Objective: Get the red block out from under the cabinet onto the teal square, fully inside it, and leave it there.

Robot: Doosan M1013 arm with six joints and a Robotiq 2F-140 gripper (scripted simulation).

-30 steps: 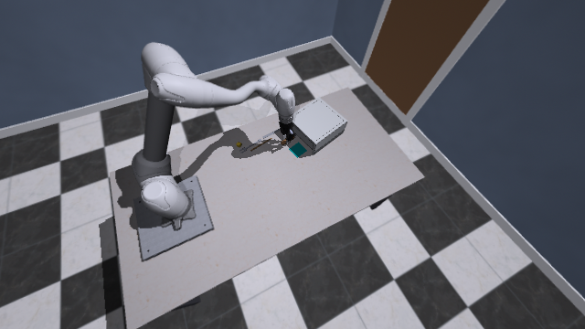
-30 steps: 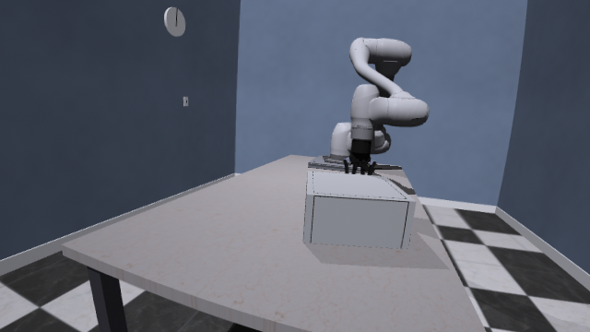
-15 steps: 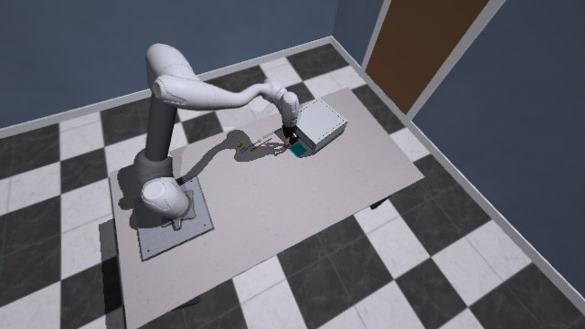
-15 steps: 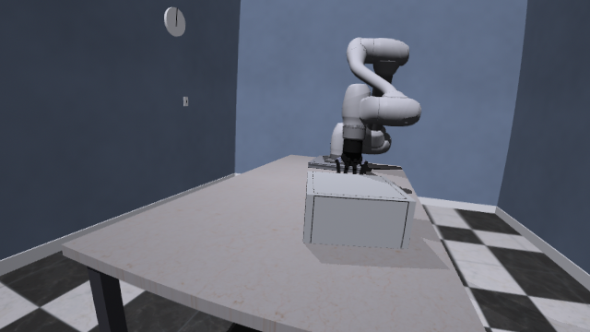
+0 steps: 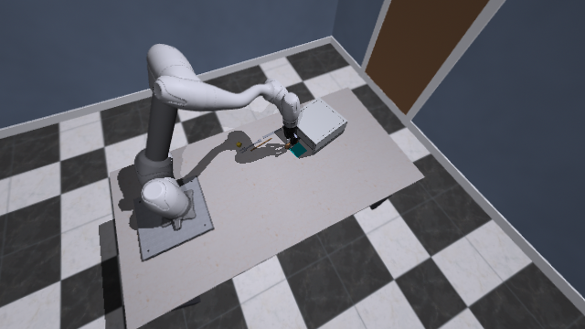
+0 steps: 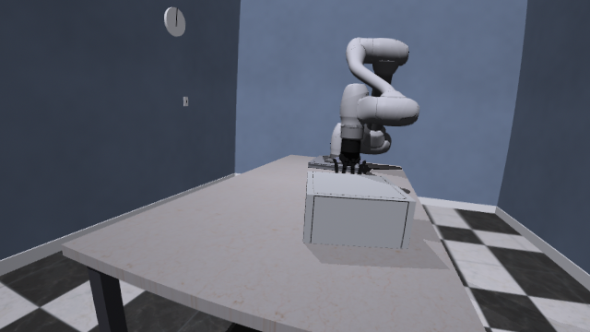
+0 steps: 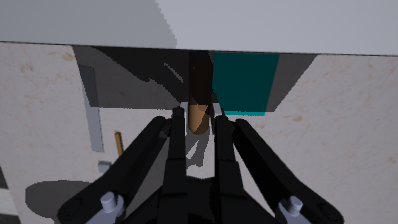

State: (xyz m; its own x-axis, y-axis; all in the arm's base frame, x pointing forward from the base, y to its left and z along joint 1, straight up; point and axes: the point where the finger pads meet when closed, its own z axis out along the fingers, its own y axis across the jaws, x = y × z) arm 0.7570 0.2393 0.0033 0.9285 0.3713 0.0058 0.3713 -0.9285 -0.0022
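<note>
The gripper (image 7: 198, 119) is clamped on a brown rod (image 7: 198, 102) reaching under the cabinet (image 5: 320, 122), beside the teal square (image 7: 245, 82); no writing is readable.

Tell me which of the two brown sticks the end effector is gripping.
The thick brown stick, clamped between the end effector's fingers and reaching under the cabinet; the thinner one lies loose, left.

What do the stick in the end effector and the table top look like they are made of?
The brown cylindrical stick clamped in the black end effector looks like matte wood: warm tan, no shine. The pale speckled table top looks like polished stone or laminate, with faint rusty flecks; the look cannot settle which.
</note>
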